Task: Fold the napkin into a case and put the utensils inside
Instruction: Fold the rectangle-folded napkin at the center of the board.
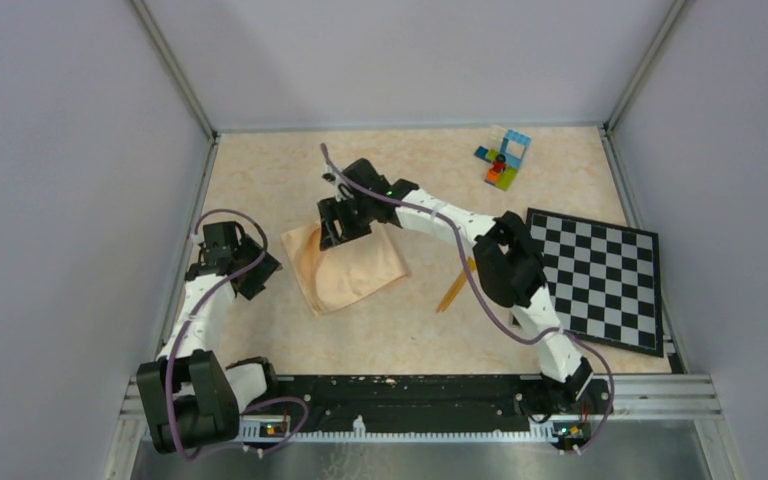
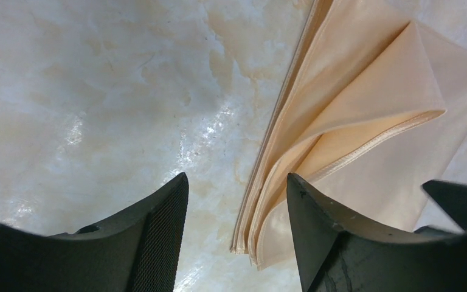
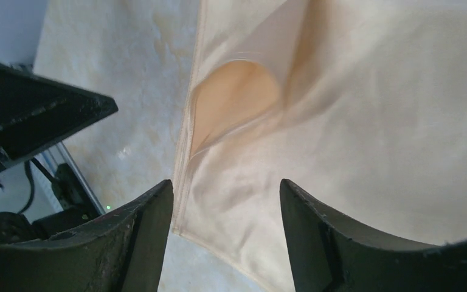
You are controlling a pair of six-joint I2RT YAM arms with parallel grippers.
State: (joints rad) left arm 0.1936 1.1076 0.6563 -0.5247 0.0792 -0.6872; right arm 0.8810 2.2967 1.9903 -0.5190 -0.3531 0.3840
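The napkin (image 1: pixel 350 270) lies folded in flat layers on the table (image 1: pixel 260 170), centre-left in the top view, with a loose fold at its upper-left corner. The right gripper (image 1: pixel 337 226) hangs over that corner, jaws apart and gripping nothing; its wrist view shows the cloth below both fingers. The left gripper (image 1: pixel 257 272) sits just beside the napkin's left edge, jaws apart, nothing between them. Two orange utensils lie right of the napkin, partly hidden under the right arm; spoon or knife cannot be told. Toy bricks (image 1: pixel 502 160) occupy the upper right, the checkered board (image 1: pixel 600 280) the right side.
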